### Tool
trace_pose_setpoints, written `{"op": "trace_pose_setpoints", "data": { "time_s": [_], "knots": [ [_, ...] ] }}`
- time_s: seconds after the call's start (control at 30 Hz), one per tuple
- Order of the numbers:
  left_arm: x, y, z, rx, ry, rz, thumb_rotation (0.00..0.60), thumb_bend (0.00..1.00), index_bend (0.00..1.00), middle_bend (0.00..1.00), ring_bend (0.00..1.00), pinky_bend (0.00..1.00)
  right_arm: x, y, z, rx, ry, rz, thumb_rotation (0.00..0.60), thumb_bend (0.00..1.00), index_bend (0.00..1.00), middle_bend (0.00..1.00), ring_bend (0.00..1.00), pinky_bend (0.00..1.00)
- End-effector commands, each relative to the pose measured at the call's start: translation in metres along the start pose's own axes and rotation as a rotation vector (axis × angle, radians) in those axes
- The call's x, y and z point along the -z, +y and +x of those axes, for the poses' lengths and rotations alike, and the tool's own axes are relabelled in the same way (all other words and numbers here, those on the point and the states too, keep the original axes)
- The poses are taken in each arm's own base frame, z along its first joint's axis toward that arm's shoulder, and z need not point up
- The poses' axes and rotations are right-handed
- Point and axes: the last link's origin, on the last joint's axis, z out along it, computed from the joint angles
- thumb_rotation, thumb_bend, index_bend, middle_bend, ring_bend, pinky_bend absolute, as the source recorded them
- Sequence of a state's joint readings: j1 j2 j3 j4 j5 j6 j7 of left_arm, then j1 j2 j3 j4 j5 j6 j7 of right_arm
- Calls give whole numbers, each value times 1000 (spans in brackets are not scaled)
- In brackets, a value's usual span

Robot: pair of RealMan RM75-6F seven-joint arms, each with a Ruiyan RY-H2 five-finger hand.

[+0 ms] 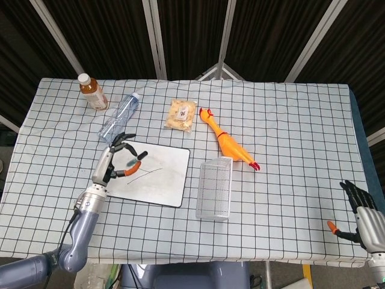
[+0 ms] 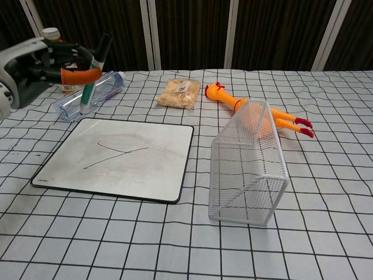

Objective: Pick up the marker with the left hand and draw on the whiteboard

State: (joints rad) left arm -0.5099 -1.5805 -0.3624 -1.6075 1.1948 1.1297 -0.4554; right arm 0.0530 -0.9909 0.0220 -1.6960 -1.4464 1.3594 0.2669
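Above the whiteboard's (image 2: 116, 154) left edge | left hand (image 2: 49, 63) grips marker (image 2: 93, 73) off the surface, near upright | marker green-bodied, dark-capped | board bears thin dark line | right hand (image 1: 360, 208) idle, fingers apart, at table's (image 1: 289, 120) right edge

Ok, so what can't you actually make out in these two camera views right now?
- Right hand: head view shows it at the table's corner, partly cut by the frame edge; chest view misses it altogether.
- Left hand: its arm is cut by the chest view's left edge.
- Marker: the tip's height above the whiteboard is unclear.
- Snack bag label: too small to read.
- Tea bottle: mostly hidden behind the left hand in the chest view.
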Motion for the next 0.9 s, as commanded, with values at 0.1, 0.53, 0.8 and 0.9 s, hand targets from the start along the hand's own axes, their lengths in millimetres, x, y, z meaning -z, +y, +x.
{"op": "trace_pose_setpoints", "data": {
  "time_s": [0.1,0.53,0.8,0.9],
  "knots": [
    [-4,2,30,-235,3,-18,600,558,731,165,0,31,1,0,0,4,-1,0,600,268,0,0,0,0],
    [7,-52,66,-858,-110,88,600,469,691,158,0,22,1,0,-1,9,-4,-6,600,268,0,0,0,0],
    [18,-87,68,-1025,-159,196,600,387,635,110,0,0,1,0,-1,13,-5,-9,600,268,0,0,0,0],
    [19,-92,68,-1063,-165,212,600,357,619,91,0,0,1,1,-1,14,-6,-9,600,268,0,0,0,0]
  ]
}}
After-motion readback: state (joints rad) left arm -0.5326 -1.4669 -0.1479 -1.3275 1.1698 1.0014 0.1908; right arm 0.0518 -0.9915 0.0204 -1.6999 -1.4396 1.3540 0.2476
